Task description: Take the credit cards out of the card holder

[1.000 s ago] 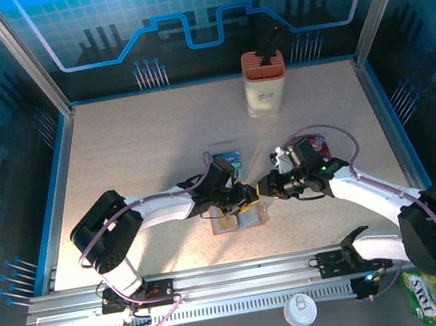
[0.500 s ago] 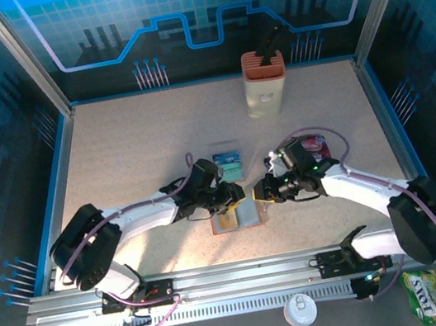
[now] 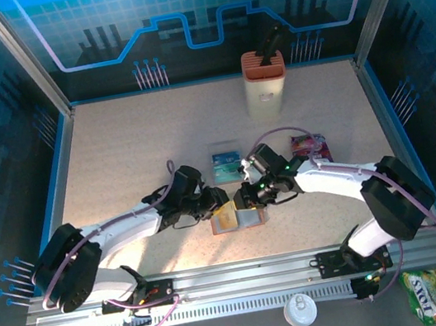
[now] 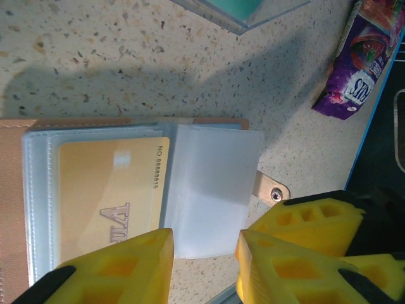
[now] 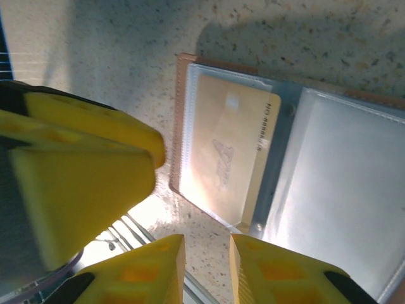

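Since the card holder (image 4: pixel 212 187) lies open, its orange card (image 4: pixel 107 196) shows.

From overhead I see the speckled beige tabletop (image 3: pixel 134 160) brightly but unevenly lit, while the blue walls stay dim. On the left wrist, a soft shadow crosses the table. On the right wrist, glare whitens the clear plastic sleeve (image 5: pixel 215 171), and a yellow foam finger (image 5: pixel 82 183) looks blurred, perhaps too close.
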